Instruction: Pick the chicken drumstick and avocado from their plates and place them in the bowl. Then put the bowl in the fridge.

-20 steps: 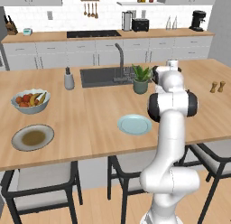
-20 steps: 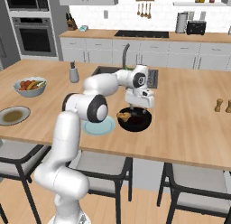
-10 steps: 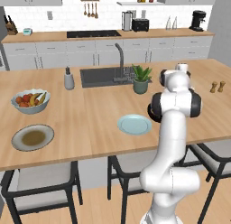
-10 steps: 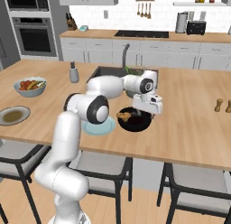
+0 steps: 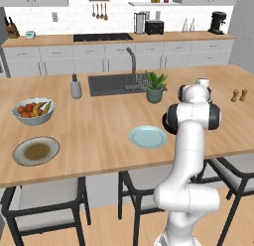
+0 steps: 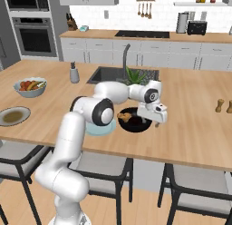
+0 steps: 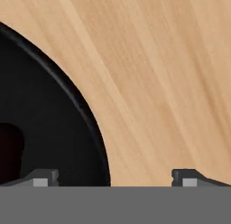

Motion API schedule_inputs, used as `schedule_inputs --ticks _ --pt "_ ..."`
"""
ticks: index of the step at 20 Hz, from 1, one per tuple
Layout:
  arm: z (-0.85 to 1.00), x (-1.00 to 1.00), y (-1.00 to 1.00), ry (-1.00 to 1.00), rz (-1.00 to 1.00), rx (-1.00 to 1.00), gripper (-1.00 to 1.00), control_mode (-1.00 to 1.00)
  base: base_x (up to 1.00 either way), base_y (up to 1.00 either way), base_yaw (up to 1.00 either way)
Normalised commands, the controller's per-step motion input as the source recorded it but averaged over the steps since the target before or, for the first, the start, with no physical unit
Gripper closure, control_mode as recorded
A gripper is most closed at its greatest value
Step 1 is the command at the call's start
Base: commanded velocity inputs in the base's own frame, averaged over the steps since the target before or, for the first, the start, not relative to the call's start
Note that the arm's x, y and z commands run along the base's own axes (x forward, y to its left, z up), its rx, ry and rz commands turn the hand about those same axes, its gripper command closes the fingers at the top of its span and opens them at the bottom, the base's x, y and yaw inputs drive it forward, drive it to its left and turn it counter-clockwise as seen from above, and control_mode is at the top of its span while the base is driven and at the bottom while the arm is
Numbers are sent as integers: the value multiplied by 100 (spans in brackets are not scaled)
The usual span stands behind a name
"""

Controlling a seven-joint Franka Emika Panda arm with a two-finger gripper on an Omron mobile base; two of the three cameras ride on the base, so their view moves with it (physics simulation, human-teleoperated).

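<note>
Gripper (image 6: 157, 123) is sinking lower at the right rim of the black bowl (image 6: 134, 124) than before, jaws standing apart, empty. Drumstick (image 6: 124, 115) is lying inside the bowl.

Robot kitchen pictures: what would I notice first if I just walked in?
Probably the big white robot arm, bending over the wooden island with its gripper open right above the edge of a black bowl. A golden chicken drumstick lies inside that bowl. Off to the left sit a colourful fruit bowl and two plates with nothing to pick on them.
</note>
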Motion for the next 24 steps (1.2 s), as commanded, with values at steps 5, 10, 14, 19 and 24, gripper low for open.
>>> schedule_inputs --ticks 5,10,14,19,24 --pt "-23 23 0 -3 0 5 -100 -100 0 0 0" --pt "-29 25 0 -2 0 4 -100 -100 0 0 0" --pt "-26 4 0 -3 0 0 -100 -100 0 0 0" --pt "-1 -1 17 -6 0 0 100 -100 0 0 0" --pt "0 -32 5 -1 0 0 100 -100 0 0 0"
